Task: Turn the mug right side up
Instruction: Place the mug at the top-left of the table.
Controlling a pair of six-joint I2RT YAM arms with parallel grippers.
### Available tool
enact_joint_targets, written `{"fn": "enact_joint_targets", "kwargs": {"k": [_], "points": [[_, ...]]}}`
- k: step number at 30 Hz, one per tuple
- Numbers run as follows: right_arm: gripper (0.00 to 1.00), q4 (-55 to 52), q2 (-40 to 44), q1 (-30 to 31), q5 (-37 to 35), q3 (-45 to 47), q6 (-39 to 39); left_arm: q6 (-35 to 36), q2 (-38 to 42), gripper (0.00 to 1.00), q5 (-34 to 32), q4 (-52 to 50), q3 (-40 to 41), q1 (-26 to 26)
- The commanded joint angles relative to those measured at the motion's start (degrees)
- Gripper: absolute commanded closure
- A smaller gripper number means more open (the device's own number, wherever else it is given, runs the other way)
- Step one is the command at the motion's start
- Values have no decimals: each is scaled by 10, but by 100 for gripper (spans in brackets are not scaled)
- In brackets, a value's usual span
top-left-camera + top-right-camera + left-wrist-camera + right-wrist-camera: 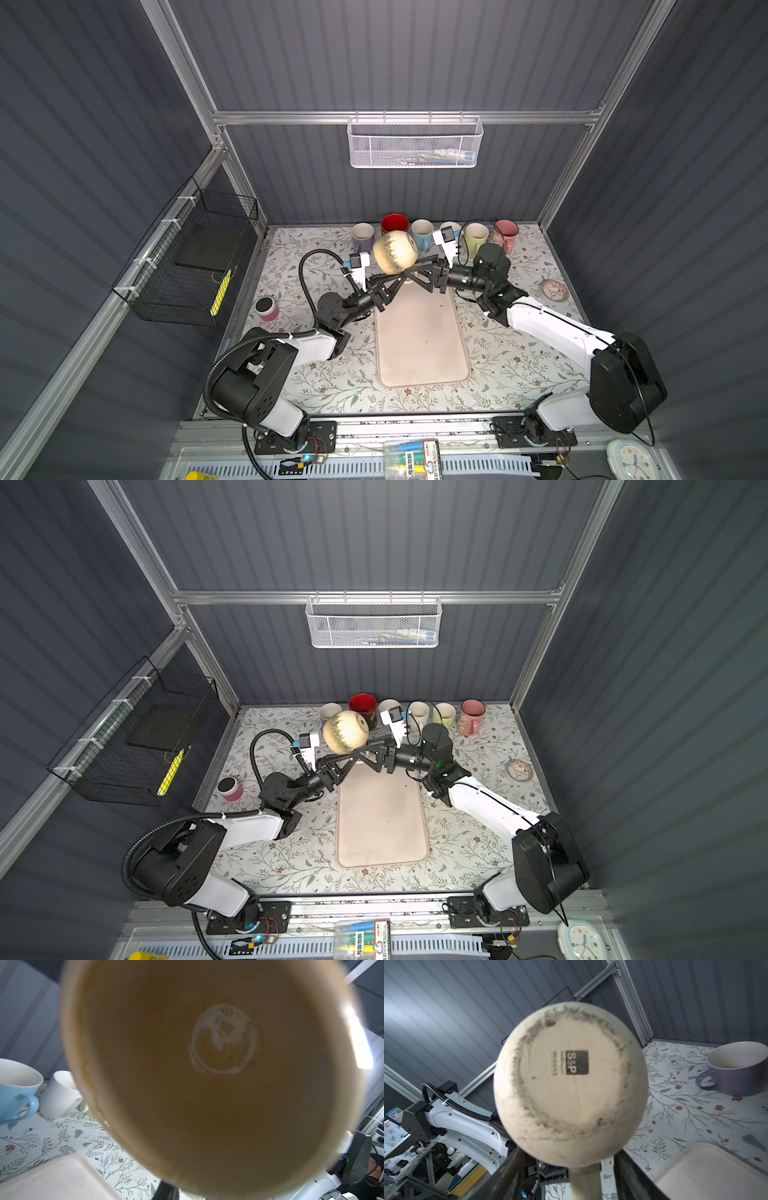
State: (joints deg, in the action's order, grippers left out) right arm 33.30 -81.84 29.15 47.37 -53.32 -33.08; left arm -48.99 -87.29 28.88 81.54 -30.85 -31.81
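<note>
— Floral tabletop (316, 374), grey slat walls on three sides. What've the fingers got?
— L gripper (395, 280) is pinched tight on the cream mug (395, 252); only one dark fingertip (166, 1190) shows. R gripper (415, 272) fingers (508, 1178) are spread w/ the handle hanging btwn them; can't tell if it touches.
— Mug's where?
— Up in the air, on its side, over the far end of the pink tray (422, 353). Mouth twd L arm, stamped base twd R arm.
— Room to move?
— Widest open stretch is the near tabletop, either side of the tray. Tight at the back: purple mug (362, 237), red mug (394, 223), blue mug (422, 235), green mug (476, 236) and pink mug (506, 235) stand upright just behind.
— Baskets?
— White mesh basket (415, 143) on the back rail holds small bits, can't tell what. Black wire basket (195, 257) on the L wall has a yellow thing.
</note>
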Motion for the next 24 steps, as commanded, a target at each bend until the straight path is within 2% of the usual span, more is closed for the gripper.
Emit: {"fn": "enact_joint_targets", "kwargs": {"k": [1,5,13,19,24], "points": [[32,28,23,-19,3,15,-6,45,36,100,-22,15,6,7],[32,18,44,-42,-8,35,-3,99,75,100,-75,-131,6,10],[34,-66,81,-53,-44,50,49,216,177,100,-230,-439,-24,13],[35,-107,94,-54,-65,52,64,273,221,100,-334,-626,-66,23],[35,-133,104,-54,-77,54,72,289,234,100,-393,-731,-95,48]]}}
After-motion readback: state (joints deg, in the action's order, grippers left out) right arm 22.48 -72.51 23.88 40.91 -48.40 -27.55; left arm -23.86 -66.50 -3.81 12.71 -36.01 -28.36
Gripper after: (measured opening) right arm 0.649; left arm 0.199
